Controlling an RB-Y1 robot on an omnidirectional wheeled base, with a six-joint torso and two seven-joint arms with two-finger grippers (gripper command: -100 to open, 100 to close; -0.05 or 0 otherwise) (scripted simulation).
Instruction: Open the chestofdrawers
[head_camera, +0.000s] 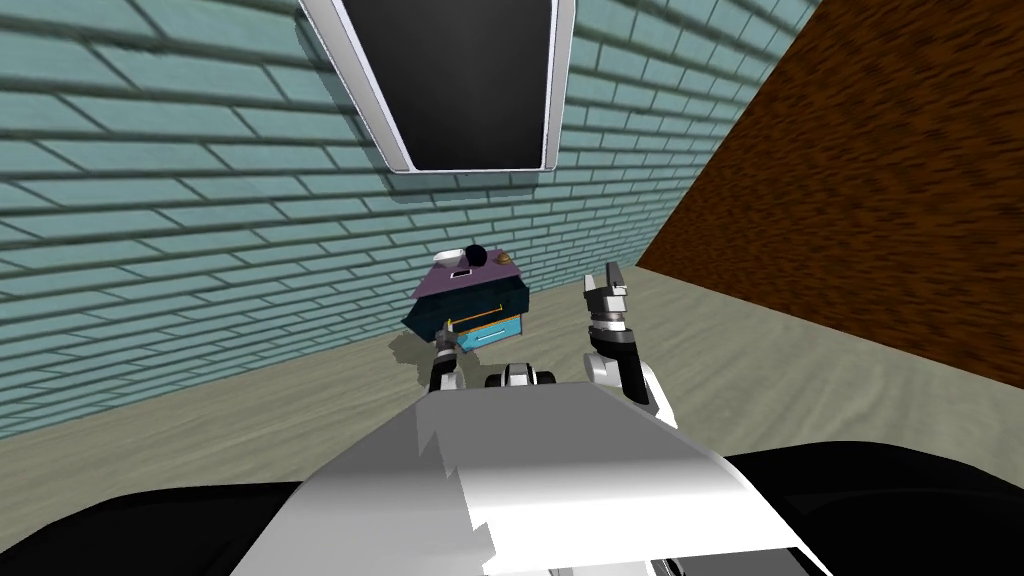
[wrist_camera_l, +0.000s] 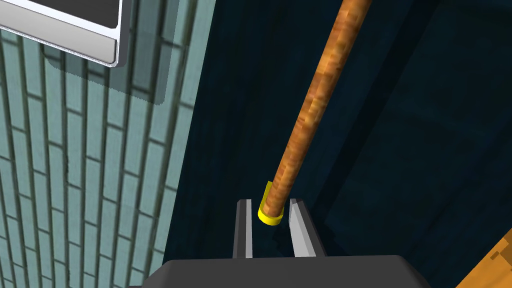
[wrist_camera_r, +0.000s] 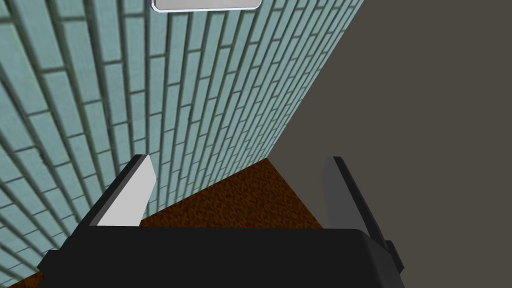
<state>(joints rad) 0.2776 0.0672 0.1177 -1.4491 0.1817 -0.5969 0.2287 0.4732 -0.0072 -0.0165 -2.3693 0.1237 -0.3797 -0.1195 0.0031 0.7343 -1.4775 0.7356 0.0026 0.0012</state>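
Observation:
The chest of drawers (head_camera: 440, 312) is small, with a purple top and a dark blue body, and stands against the teal brick wall. Its upper drawer front carries an orange-brown bar handle (head_camera: 478, 318), and a light blue drawer (head_camera: 492, 335) sits below. My left gripper (head_camera: 443, 346) is at the handle's left end. In the left wrist view, that left gripper (wrist_camera_l: 272, 216) is open around the yellow-capped end of the bar handle (wrist_camera_l: 310, 110), with the dark blue drawer front (wrist_camera_l: 400, 125) behind. My right gripper (head_camera: 602, 280) is raised to the right of the chest, and the right gripper (wrist_camera_r: 240, 192) is open and holds nothing.
A white bowl (head_camera: 449, 258), a black ball (head_camera: 476, 254) and a small brown item (head_camera: 504, 259) rest on the chest's top. A white-framed dark panel (head_camera: 455, 80) hangs on the brick wall above. A brown wall (head_camera: 870, 200) closes the right side. Beige floor (head_camera: 250, 420) spreads around.

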